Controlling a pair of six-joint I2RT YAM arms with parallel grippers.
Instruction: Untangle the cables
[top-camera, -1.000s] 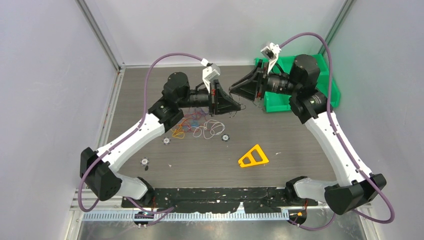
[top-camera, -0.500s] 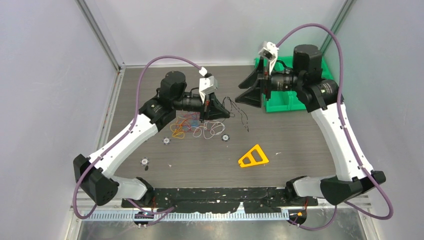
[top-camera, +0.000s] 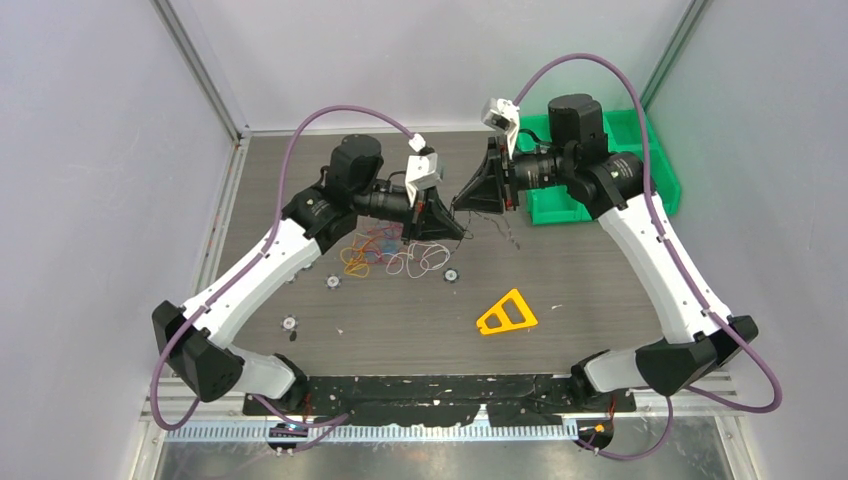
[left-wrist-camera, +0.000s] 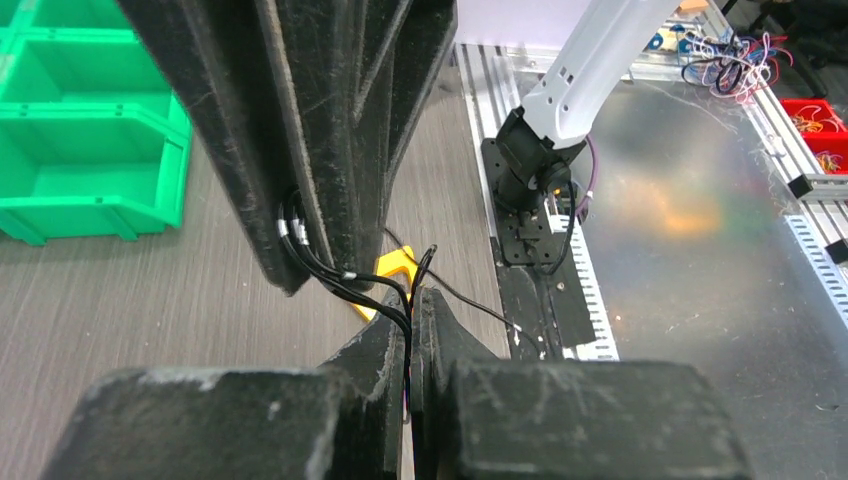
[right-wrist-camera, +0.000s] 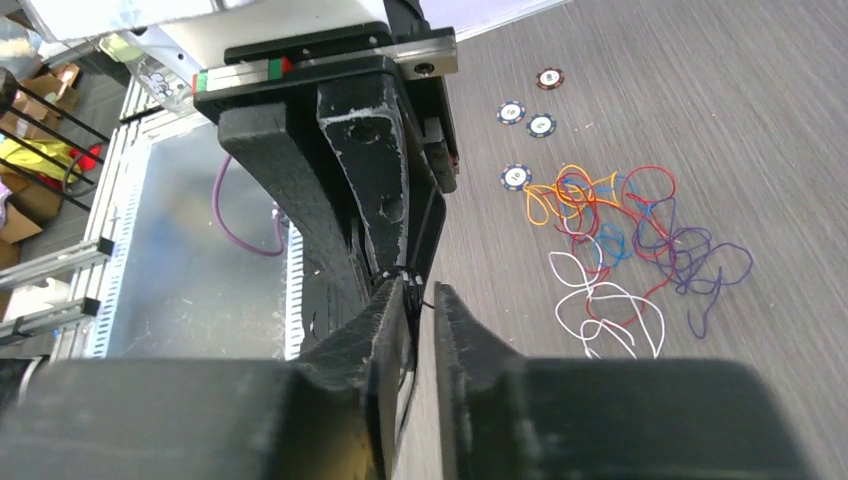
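Black cables (left-wrist-camera: 335, 275), thin wires with small white bands, stretch between the two grippers, above the grey wood-grain surface (top-camera: 580, 290). We see the left gripper (left-wrist-camera: 412, 300) closed tight on them: its fingers press together and the strands come out at the tips. The right gripper (right-wrist-camera: 420, 295) faces it tip to tip, very near. Its jaws stand only a narrow slit apart, and the same black cables lie between them, not yet pinched. Some loose black ends hang down toward the surface.

The coloured cables (top-camera: 392, 250), loose loops in red, blue, purple, orange and white, lie in a heap on the surface, close under the left gripper in the top view but apart from both grippers. Small round blue-and-white chips (right-wrist-camera: 516, 177) lie around this heap, one just beside an orange loop. We see a yellow triangular plastic piece (top-camera: 507, 314) nearer to the arm bases, well apart from the heap. A green plastic bin (top-camera: 555, 205) stands behind the right arm.
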